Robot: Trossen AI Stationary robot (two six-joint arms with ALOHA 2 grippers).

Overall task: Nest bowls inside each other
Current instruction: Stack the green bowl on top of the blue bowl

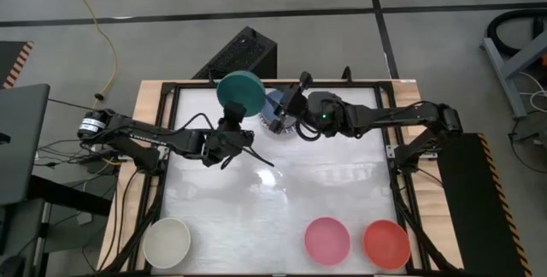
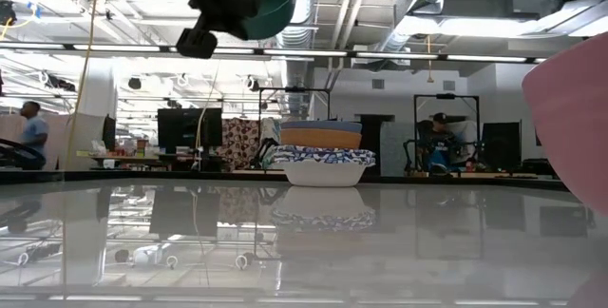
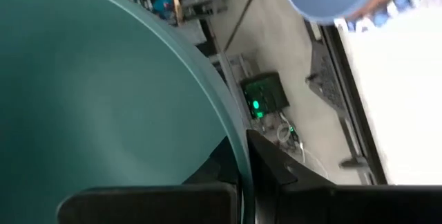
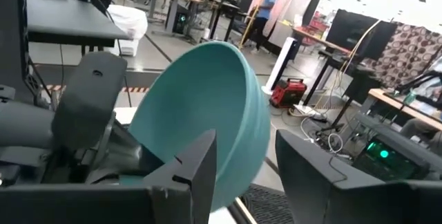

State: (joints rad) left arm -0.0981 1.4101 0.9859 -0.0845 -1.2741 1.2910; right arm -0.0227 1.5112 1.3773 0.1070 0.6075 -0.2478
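Nearest to the low camera, a pink bowl (image 2: 570, 127) is seen at the front edge of the surface (image 1: 256, 200), with a red bowl (image 1: 386, 244) just beside it and a cream bowl (image 1: 167, 242) well apart, at the front left corner. Farther back, a teal bowl (image 1: 240, 92) is held above the surface by the left gripper (image 1: 237, 127), whose fingers are clamped on its rim. At the far edge, a nested stack of bowls (image 2: 323, 157) is standing, with a blue bowl (image 1: 275, 103) on top. The right gripper (image 1: 289, 106) is placed over this stack, with its fingers (image 4: 200, 162) apart and the teal bowl's rim between them.
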